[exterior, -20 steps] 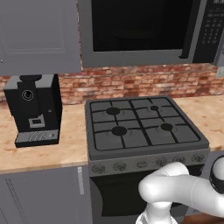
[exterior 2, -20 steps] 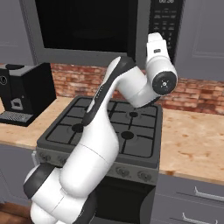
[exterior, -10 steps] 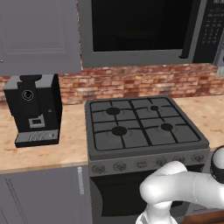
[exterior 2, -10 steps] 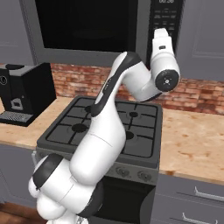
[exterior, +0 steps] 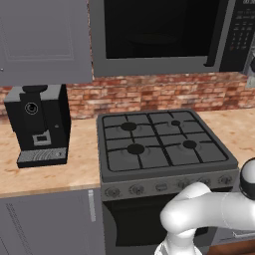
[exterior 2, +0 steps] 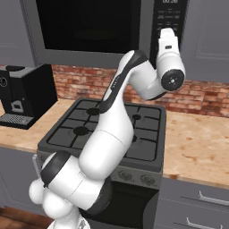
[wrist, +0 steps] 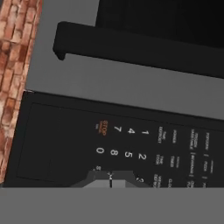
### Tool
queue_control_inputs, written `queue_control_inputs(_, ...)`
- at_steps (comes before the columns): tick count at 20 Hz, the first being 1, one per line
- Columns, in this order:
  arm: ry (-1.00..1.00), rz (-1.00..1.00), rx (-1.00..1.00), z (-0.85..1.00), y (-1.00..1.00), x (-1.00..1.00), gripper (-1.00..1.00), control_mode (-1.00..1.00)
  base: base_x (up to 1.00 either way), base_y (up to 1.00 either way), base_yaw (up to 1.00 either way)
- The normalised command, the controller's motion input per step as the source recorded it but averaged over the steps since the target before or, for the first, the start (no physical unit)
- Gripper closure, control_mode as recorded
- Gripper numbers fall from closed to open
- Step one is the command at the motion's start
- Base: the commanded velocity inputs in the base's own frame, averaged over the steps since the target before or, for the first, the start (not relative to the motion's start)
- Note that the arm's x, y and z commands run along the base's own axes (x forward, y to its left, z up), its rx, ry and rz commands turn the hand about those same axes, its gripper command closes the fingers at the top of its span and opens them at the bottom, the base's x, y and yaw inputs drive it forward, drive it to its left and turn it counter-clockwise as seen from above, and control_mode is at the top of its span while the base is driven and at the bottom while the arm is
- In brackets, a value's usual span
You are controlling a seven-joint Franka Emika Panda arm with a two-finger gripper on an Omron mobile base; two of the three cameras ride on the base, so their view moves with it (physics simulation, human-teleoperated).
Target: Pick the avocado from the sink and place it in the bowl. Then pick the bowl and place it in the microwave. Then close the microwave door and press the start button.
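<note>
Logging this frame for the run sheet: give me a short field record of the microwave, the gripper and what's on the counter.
microwave door: closed, bar handle beside the button panel
button panel: black, digits and an orange label visible
gripper: shut, holding nothing, fingertips right at the panel near the digit keys
arm: raised in front of the panel
stove: below the microwave, burners bare
coffee machine: on the counter left of the stove

On the microwave's (wrist: 109, 83) black button panel (wrist: 122, 144), digits 7, 4, 1, 0, 8, 5, 2 and an orange "STOP" are read.
</note>
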Motion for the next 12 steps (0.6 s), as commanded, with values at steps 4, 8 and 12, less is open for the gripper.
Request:
queue_control_inputs(4, 0.00, 0.00, 0.03, 0.00, -0.26, 0.13, 1.00, -1.00, 0.00, 0.00, 0.00)
queue_control_inputs(8, -0.01, 0.00, 0.00, 0.00, -0.16, 0.16, 1.00, -1.00, 0.00, 0.00, 0.00)
queue_control_inputs(12, -0.04, 0.00, 0.00, 0.00, 0.00, 0.18, 1.00, -1.00, 0.00, 0.00, 0.00)
